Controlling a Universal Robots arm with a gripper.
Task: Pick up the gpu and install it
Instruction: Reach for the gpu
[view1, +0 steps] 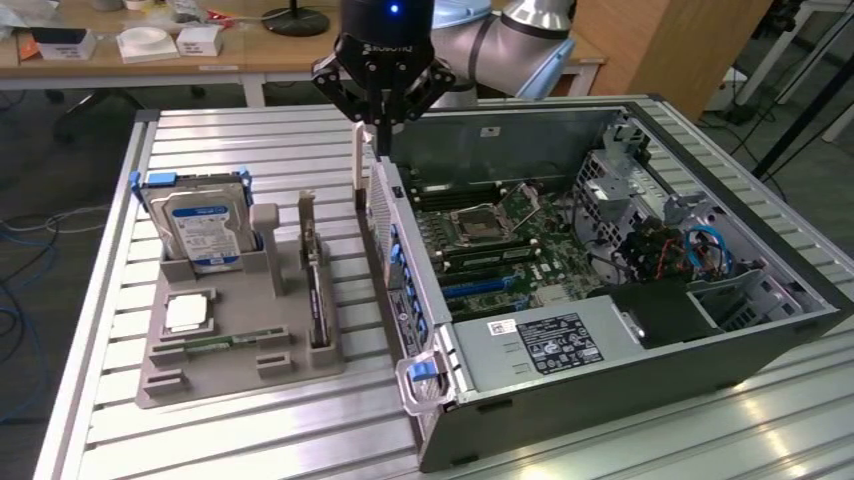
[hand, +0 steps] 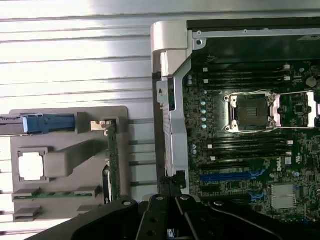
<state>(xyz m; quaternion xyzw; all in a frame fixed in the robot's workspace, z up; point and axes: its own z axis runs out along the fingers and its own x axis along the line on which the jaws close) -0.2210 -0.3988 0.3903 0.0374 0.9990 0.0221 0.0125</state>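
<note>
Claw (view1: 382, 135) hung with its 2 fingers pinched fully together, gripping nothing, tips pointing down. Directly beneath those tips ran the top edge of the perforated wall (view1: 387, 215) of the open computer case (view1: 601, 410). The tips were very close above that edge, but whether they touched it could not be told. Just past the wall, on the claw's side toward the exterior view's right, lay the motherboard (view1: 501, 245), its bare processor socket (view1: 477, 226) near the claw. On the claw's other side, lower down on the slatted metal table (view1: 214, 140), sat a grey parts holder (view1: 220, 378). The gpu (view1: 316, 300) stood on edge in 1 slot of that holder, on the side nearest the case, apart from the claw. Farther from the claw in the same holder, a hard drive (view1: 200, 232) with a blue-and-white label stood upright. A square processor chip (view1: 187, 313) and a narrow green memory stick (view1: 220, 343) lay flat beside it. Farthest off, behind the claw, a wooden desk (view1: 267, 55) held small white items.
</note>
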